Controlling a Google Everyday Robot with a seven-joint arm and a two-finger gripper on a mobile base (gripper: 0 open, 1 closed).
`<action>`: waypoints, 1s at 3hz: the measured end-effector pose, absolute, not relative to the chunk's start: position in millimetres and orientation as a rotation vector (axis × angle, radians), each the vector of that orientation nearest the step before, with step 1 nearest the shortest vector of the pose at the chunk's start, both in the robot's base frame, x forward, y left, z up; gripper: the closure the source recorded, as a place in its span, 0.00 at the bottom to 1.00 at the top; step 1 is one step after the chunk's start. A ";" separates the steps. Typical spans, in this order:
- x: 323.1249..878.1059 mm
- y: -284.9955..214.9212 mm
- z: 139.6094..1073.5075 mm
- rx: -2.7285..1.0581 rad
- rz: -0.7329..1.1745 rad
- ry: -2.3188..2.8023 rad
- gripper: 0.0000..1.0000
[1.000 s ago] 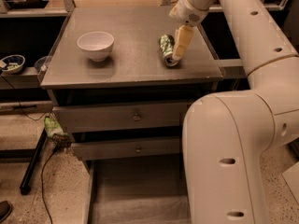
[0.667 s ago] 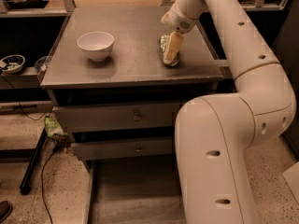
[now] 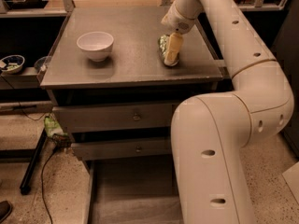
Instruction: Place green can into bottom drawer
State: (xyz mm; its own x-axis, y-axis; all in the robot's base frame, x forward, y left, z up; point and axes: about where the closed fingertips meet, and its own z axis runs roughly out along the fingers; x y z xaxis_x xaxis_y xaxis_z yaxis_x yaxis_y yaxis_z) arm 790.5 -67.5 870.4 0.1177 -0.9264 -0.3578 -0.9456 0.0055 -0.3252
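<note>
Evidently for a pickup, the gripper (image 3: 172, 50) sits on the green can (image 3: 162, 45), lying sideways near the right edge of the tabletop (image 3: 131, 64); whether it grips, I cannot tell. Below, the bottom drawer (image 3: 133, 199) stands open to receive it.

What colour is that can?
The can under the gripper is green with white patterning; camera view.

Gripper (image 3: 171, 50) over green can (image 3: 162, 45), bowl (image 3: 95, 45) left

Green can (image 3: 162, 45) partly behind gripper (image 3: 170, 59)
</note>
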 end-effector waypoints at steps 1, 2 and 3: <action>784.3 -77.3 866.0 -2.003 -0.031 1.846 0.00; 784.1 -77.3 866.0 -2.003 -0.032 1.847 0.00; 790.5 -72.9 856.5 -2.023 -0.053 1.841 0.00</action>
